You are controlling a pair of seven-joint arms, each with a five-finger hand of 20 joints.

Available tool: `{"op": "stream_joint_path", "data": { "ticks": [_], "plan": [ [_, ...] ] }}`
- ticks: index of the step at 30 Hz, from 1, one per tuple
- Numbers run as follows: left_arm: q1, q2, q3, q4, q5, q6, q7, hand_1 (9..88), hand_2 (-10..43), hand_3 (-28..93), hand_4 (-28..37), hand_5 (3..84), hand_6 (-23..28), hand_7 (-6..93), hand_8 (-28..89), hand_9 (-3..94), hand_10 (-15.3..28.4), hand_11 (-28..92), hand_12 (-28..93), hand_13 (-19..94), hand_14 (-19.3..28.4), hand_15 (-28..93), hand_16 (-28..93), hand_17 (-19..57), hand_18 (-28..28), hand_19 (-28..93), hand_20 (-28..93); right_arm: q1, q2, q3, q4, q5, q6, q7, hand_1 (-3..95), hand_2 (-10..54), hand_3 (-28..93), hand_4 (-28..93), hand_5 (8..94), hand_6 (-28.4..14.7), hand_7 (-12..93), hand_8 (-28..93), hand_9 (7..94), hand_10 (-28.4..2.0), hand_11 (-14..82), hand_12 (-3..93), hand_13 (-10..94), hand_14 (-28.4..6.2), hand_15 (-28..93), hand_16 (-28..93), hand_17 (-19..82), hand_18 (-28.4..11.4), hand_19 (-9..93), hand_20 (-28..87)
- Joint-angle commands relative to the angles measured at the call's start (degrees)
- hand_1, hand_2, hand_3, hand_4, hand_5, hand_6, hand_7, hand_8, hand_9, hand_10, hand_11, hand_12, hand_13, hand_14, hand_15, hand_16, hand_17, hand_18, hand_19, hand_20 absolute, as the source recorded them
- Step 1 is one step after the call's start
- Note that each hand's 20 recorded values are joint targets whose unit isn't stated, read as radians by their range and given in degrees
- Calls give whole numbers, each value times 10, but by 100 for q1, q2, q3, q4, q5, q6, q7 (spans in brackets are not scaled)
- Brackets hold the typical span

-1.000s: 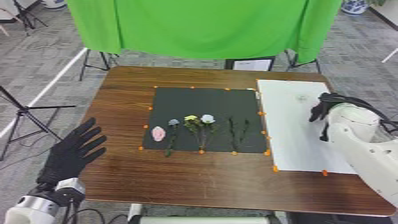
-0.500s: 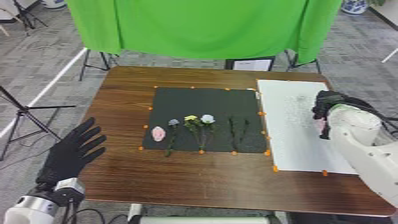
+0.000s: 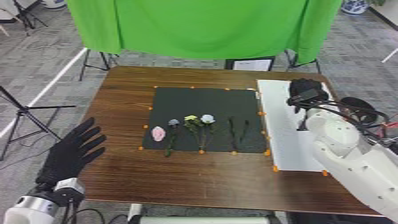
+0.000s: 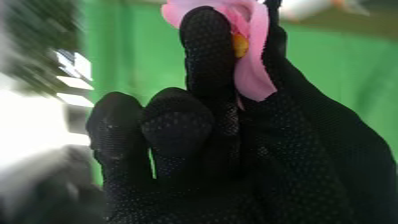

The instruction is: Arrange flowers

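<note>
Right hand (image 3: 306, 89) pinches a pink flower (image 4: 254, 80) at its fingertips

My left arm (image 3: 34, 207) comes in low on the left, my left hand (image 3: 67, 157) lying at a forward slant with its fingers straight and spread. My right arm (image 3: 342, 150) angles forward from the lower right, my black-gloved right hand (image 3: 307, 89) at its far end. There my fingers (image 4: 209, 55) close in a pinch, others bent beside them.
</note>
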Motion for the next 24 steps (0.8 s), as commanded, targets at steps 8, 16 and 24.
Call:
{"op": "stream_joint_path", "data": {
  "ticks": [8, 16, 24],
  "plan": [
    [-12, -19, 67, -15, -26, 15, -13, 240, -27, 700, -283, 240, 29, 174, -100, 207, 101, 137, 196, 141, 139, 211, 42, -121, 198, 316, 99, 1374, -772, -1777, 223, -708, 632, -1218, 500, -62, 839, -283, 734, 23, 378, -17, 897, -48, 202, 380, 799, -35, 725, 321, 440, -186, 932, 561],
    [-56, 6, 66, 16, -32, -13, -57, 240, -27, 700, -283, 240, 29, 174, -100, 208, 101, 138, 196, 141, 139, 212, 43, -121, 197, 316, 98, 1528, -746, -2173, 664, -1159, 926, -1104, 497, -62, 840, -283, 732, 26, 385, -25, 896, -47, 198, 381, 794, -35, 730, 325, 435, -185, 932, 568],
    [-70, 23, 80, 39, -30, -40, -65, 239, -26, 700, -283, 240, 28, 173, -99, 208, 101, 138, 196, 141, 139, 211, 42, -121, 197, 316, 99, 1541, -721, -2296, 743, -1292, 904, -1052, 496, -61, 838, -283, 729, 29, 388, -31, 895, -48, 196, 381, 784, -36, 738, 328, 431, -183, 932, 570]
  ]
}}
